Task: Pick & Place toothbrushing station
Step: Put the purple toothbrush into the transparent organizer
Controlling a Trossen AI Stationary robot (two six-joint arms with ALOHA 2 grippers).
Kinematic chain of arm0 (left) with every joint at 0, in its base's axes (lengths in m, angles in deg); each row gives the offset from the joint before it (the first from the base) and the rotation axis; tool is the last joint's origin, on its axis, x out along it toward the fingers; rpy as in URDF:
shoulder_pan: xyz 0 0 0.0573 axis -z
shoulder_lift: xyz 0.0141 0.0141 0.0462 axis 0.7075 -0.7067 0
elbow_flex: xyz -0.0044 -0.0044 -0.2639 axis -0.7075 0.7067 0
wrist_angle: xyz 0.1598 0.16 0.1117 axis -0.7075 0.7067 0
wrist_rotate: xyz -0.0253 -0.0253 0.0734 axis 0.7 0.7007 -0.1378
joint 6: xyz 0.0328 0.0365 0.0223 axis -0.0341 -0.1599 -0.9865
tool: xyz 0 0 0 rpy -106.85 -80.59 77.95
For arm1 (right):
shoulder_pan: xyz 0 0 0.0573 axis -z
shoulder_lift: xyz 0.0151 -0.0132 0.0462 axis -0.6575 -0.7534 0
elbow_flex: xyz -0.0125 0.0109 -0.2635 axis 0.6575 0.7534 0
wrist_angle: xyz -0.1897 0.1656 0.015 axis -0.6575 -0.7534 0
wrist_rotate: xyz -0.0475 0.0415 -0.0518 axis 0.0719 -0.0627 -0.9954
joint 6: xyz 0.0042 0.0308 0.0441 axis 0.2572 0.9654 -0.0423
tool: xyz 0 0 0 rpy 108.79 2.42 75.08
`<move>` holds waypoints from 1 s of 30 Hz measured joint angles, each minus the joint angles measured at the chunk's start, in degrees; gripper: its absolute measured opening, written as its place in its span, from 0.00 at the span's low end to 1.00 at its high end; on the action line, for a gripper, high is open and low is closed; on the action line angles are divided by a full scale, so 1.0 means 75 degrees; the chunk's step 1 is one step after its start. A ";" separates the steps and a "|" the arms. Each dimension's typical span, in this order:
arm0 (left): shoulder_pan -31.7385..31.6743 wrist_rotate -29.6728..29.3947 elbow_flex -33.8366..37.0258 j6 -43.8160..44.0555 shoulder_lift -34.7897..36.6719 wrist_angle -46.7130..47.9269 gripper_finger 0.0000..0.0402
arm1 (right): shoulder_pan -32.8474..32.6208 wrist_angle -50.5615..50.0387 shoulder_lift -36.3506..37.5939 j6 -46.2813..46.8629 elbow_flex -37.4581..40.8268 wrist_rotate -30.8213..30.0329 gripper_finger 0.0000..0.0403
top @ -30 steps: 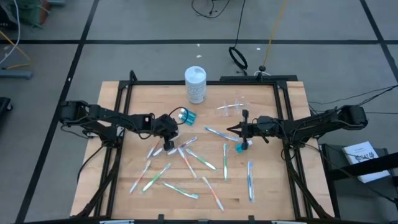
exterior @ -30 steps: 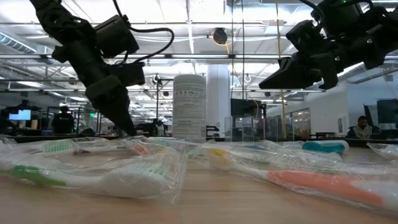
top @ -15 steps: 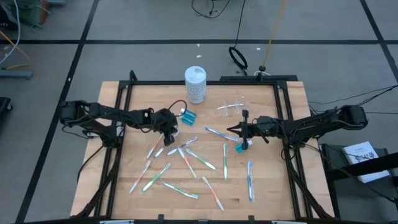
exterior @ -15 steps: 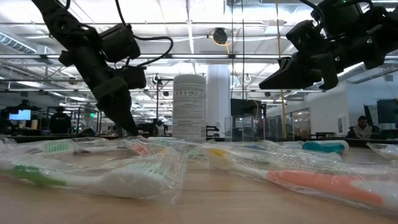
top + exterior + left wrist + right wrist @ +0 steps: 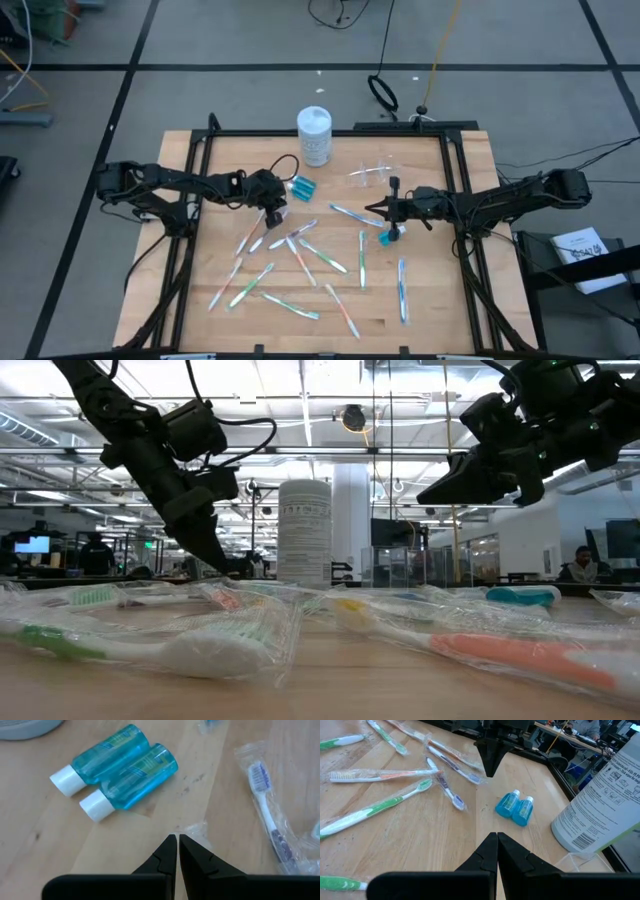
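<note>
The left gripper [image 5: 177, 839], fingers pressed together and holding nothing, hangs near two blue bottles [image 5: 116, 769], while the right gripper [image 5: 497, 836] waits, fingers pressed together too.

The high view looked straight down on the whole table [image 5: 420, 300] from well above; the low view sat at tabletop level, looking level across wrapped toothbrushes [image 5: 200, 650] into the room behind; the left wrist view looked close down on two blue bottles [image 5: 120, 770]; the right wrist view faced across the table, taking in the same bottles and the white canister [image 5: 600, 805], which the high and low views shared.
</note>
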 joint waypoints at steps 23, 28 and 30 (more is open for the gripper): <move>0.0448 0.0002 -0.0429 0.2053 -0.0003 0.0967 0.47 | -0.0002 0.0000 0.0000 -0.0058 0.0003 -0.0015 0.00; 0.0884 -0.0212 -0.0264 0.3204 -0.0006 0.0887 0.44 | -0.0002 -0.0003 0.0000 -0.0053 0.0003 -0.0014 0.00; 0.1013 -0.0602 -0.0256 0.3374 -0.0006 0.0909 0.42 | -0.0001 0.0000 0.0000 -0.0030 0.0003 -0.0013 0.00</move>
